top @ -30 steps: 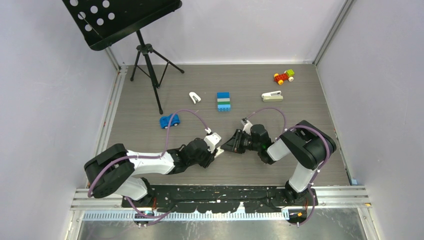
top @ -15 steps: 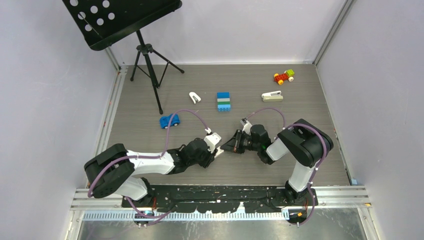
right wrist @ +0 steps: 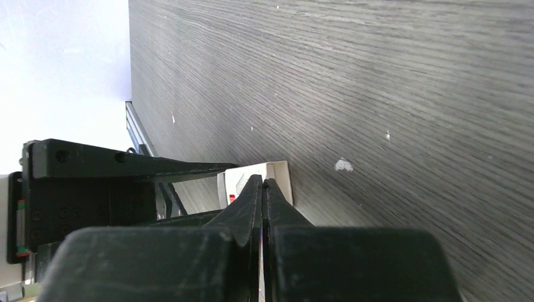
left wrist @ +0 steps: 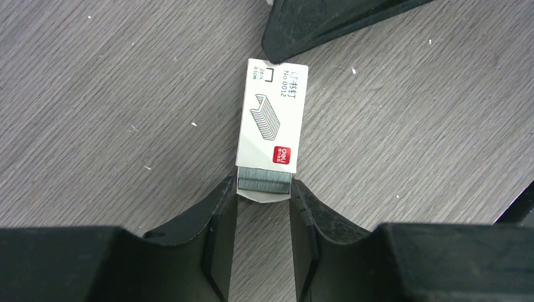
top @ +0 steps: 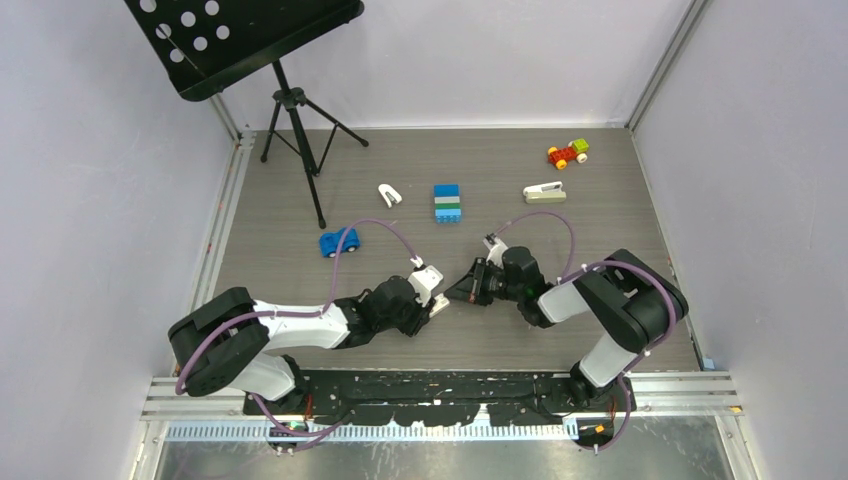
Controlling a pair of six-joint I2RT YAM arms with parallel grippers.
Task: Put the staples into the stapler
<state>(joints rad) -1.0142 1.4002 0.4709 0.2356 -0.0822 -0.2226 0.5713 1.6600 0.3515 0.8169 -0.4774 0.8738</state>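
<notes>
- Between the fingers (left wrist: 220, 214) of my left pincer (left wrist: 263, 189) sits the near end of a small white box (left wrist: 272, 119). One finger presses against each long side, so this pincer is clamped on the box.
- Right at those fingertips, the staples (left wrist: 264, 183) show as a grey strip in the open near end of the box.
- The box is held tilted above the grey wood-grain surface (top: 260, 250) with its printed face up. It has a drawing of staples in the middle and a red mark close to the open end.
- My right pincer (right wrist: 262, 182) is together, its two fingers pressed tip to tip with no gap between them. The tips meet the far end of the box, and I cannot tell whether they pinch any part of it.
- Seen from above, my two pincers point at each other almost tip to tip, with the box between them, in the near half of the surface.
- Further out on my left, a blue toy car (top: 339, 241) stands near the cable of my left arm, apart from the box.
- Beyond the pincers, toward the back, a stack of blue, white and green bricks (top: 447, 203) stands with a small white clip (top: 389, 195) to its left.
- The stapler (top: 544, 193) lies on the surface to the right of the bricks, well apart from both pincers and from the staples, touching nothing else.
- A red and yellow toy car (top: 567, 153) sits behind the stapler, near the back right corner.
- A black music stand (top: 290, 100) rises at the back left, its tripod feet on the surface.
</notes>
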